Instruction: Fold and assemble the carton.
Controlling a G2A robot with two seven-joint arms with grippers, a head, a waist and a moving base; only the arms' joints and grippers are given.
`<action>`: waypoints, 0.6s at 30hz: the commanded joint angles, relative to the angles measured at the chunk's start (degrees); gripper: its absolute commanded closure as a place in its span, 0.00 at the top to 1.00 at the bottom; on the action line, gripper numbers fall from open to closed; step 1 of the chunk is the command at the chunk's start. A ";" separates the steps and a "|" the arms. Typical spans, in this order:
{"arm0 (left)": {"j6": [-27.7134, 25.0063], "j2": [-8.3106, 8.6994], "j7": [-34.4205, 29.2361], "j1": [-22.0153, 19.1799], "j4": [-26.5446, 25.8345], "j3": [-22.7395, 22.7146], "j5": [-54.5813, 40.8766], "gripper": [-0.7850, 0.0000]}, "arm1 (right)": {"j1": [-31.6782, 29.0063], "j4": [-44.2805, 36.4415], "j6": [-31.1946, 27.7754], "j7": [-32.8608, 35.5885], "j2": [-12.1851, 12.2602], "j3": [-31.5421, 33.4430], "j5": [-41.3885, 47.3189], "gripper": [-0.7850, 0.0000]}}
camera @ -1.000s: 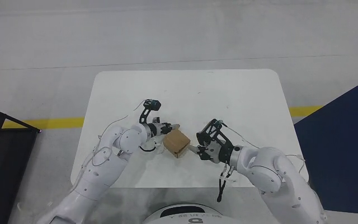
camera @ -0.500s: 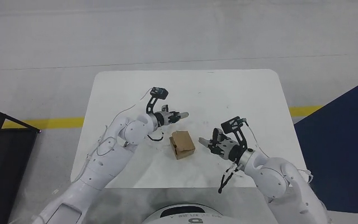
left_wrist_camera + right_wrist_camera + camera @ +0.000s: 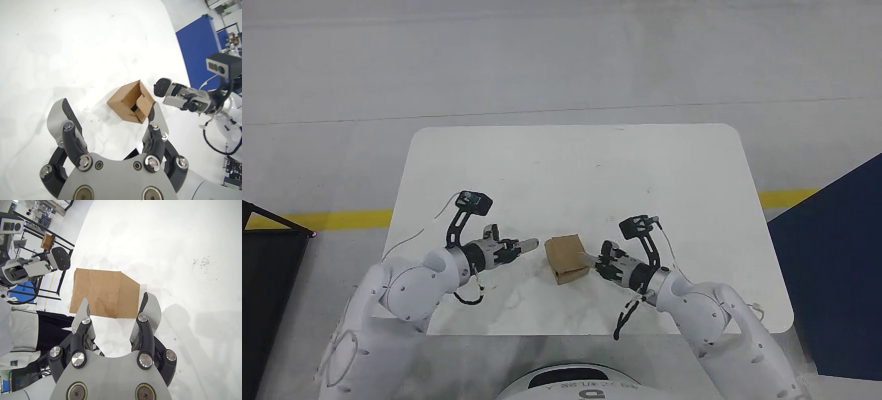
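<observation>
Your left tool (image 3: 109, 104) is hanging open just short of the carton (image 3: 565, 258), which is sitting on the counter (image 3: 642, 170) between both arms. Your right tool (image 3: 115, 298), also spread, is facing its closed side. Brace there while pressing the half-tucked end flaps inward. Something dark is showing inside the gap.

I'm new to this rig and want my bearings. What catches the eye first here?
A small brown carton lies toward the robot's edge of the white table, one end not yet closed. The left gripper and right gripper, both open, flank it from opposite sides, the right one nearer.
</observation>
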 commanded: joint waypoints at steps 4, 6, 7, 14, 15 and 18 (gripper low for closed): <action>0.44 0.02 0.76 1.14 0.02 2.31 1.82 1.00 | 1.01 1.21 1.65 -1.04 -0.28 -0.81 2.71 0.49; 0.54 -0.04 1.62 0.51 0.80 3.10 2.15 1.00 | 1.34 1.65 2.46 -1.48 -0.37 -1.07 3.18 0.47; 0.55 -0.08 1.99 0.12 1.43 3.56 2.33 1.00 | 1.48 1.90 2.86 -1.70 -0.40 -1.19 3.13 0.47; 1.70 -0.45 3.92 -3.10 6.17 7.30 4.46 1.00 | 1.99 2.67 4.34 -2.09 -0.52 -2.43 2.65 0.45; 1.79 -0.51 4.05 -3.44 6.46 7.76 4.31 1.00 | 2.03 2.74 4.46 -2.12 -0.54 -2.55 2.75 0.45; 2.02 -0.63 4.30 -4.13 6.82 8.58 3.46 1.00 | 2.15 2.96 4.85 -2.12 -0.58 -2.94 2.93 0.44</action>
